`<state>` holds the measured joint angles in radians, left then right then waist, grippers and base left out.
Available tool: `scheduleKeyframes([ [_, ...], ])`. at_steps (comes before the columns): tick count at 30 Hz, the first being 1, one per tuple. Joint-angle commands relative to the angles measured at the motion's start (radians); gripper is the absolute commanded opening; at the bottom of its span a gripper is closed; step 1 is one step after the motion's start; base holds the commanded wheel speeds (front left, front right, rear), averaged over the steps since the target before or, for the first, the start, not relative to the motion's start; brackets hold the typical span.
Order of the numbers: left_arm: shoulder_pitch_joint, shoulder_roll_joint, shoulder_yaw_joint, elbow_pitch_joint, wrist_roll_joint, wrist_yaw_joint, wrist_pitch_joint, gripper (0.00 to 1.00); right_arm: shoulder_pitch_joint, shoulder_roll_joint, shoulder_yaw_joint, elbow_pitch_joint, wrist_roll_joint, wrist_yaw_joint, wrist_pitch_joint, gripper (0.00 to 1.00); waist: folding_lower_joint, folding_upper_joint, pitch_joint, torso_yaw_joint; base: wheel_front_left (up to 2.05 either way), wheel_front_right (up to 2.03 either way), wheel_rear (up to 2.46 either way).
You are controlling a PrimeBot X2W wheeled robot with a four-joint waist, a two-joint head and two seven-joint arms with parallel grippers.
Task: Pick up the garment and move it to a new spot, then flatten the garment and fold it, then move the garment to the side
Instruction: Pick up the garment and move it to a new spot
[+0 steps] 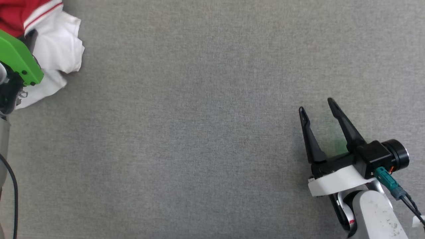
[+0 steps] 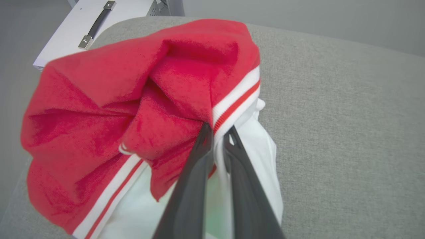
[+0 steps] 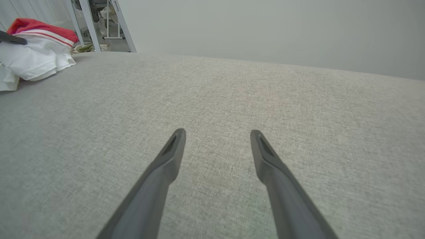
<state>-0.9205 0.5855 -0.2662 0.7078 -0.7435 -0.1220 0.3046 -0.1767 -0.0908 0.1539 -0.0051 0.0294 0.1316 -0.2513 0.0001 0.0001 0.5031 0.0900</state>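
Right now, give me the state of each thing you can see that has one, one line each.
garment: crumpled in a heap, resting on the table, not yet flattened or folded.
left end effector: shut on the garment's red-and-white striped trim.
right end effector: open, holding nothing, over bare table away from the garment.
table: grey fabric top, garment at its far left.

The garment lies on the table. The left gripper is at the garment's near side, cloth between its fingers. The right gripper is well to the garment's right.
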Motion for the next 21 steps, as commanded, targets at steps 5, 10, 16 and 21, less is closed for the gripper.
scheduleKeyframes([
  [5,0.053,-0.014,0.0,-0.076,0.015,-0.003,-0.111,0.0,0.039,0.012,-0.005,0.027,0.008,-0.001,-0.01,1.0,-0.0001,-0.0001,-0.17,0.015,0.0,0.0,0.0],
  [10,0.108,-0.046,-0.031,-0.256,0.04,0.024,-0.149,0.0,0.072,0.028,-0.035,0.045,0.027,-0.001,-0.01,1.0,-0.0001,-0.0001,-0.285,0.009,0.0,0.0,0.0],
  [16,0.168,-0.097,-0.081,-0.429,0.039,0.059,-0.107,0.0,0.095,0.036,-0.09,0.041,0.034,-0.001,-0.01,1.0,-0.0001,-0.0001,-0.342,-0.027,0.0,0.0,0.0],
  [21,0.197,-0.153,-0.141,-0.513,0.036,0.063,-0.073,0.0,0.1,0.038,-0.134,0.029,0.034,-0.001,-0.01,1.0,-0.0001,-0.0001,-0.363,-0.082,0.0,0.0,0.0],
])
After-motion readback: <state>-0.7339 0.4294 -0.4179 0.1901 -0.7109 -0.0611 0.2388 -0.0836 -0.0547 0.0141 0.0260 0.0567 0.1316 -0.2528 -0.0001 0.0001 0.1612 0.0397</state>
